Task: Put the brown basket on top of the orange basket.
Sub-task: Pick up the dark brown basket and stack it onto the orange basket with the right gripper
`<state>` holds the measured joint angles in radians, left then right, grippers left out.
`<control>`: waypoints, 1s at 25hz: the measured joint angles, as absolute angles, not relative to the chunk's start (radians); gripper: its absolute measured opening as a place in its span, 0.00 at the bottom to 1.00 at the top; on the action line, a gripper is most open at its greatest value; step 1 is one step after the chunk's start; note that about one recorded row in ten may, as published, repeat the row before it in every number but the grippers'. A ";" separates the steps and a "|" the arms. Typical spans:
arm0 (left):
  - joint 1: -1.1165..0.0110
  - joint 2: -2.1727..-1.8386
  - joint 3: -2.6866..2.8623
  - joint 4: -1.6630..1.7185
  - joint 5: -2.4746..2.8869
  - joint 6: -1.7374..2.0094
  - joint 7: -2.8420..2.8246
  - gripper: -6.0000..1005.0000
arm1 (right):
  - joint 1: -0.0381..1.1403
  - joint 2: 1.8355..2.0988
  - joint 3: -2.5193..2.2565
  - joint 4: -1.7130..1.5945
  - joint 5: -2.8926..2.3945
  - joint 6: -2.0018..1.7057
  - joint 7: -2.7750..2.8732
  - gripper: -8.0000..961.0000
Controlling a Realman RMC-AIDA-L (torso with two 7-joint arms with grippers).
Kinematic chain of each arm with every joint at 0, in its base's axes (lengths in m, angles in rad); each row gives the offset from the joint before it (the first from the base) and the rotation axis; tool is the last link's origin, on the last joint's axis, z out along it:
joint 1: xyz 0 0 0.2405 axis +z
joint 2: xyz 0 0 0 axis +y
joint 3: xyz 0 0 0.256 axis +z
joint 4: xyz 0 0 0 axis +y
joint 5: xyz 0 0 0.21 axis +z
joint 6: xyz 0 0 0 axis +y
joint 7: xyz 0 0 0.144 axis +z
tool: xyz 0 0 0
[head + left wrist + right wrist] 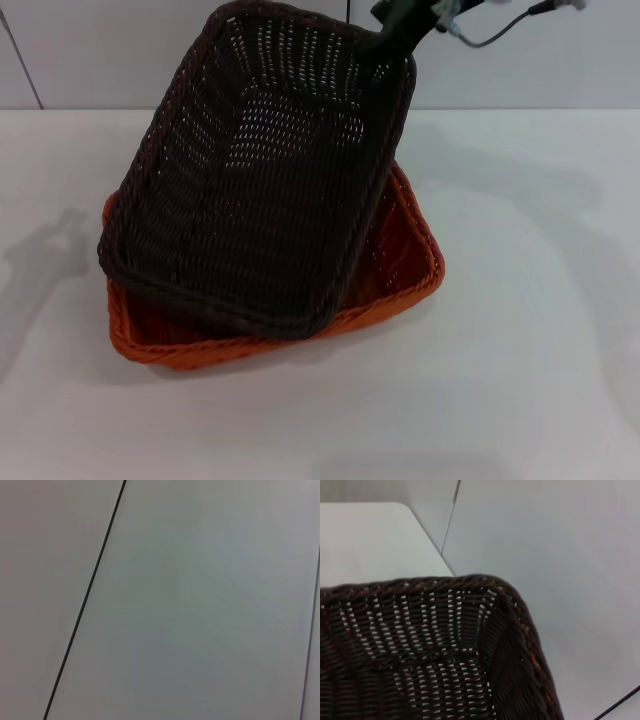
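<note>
White worktop [540, 330]: light, stiff brown basket [260, 170] is held tilted by its far rim corner in the right gripper [395, 35], not yet clamped there, over the orange basket [400, 265]

Brown basket [255, 170]: dark, near-black rectangular wicker weave with openwork sides and a braided rim, mouth up. It sits tilted, its 1 o'clock corner raised high and its 7 o'clock end low over the other basket, its long axis running from 7 to 1 o'clock. Orange basket [400, 265]: bright orange, same weave and like size, flat on the table beneath, its rim showing only along the 6 o'clock and 3 o'clock sides.
</note>
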<state>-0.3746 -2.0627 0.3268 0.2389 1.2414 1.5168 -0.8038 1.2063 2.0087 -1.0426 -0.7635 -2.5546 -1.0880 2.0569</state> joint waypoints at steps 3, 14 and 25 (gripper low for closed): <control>-0.376 -2.062 0.327 0.236 1.239 1.520 -0.805 0.12 | 1.205 2.014 -1.075 -0.739 -2.556 -1.049 2.057 0.55; -0.382 -2.061 0.327 0.235 1.235 1.520 -0.809 0.12 | 1.207 2.032 -1.091 -0.714 -2.553 -1.018 2.056 0.54; -0.376 -2.060 0.325 0.235 1.235 1.520 -0.810 0.12 | 1.160 2.063 -1.110 -0.789 -2.558 -1.064 2.064 0.43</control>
<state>-0.3761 -2.0601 0.3251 0.2346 1.2346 1.5202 -0.8104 1.1600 2.0633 -1.1101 -0.7889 -2.5576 -1.0640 2.0637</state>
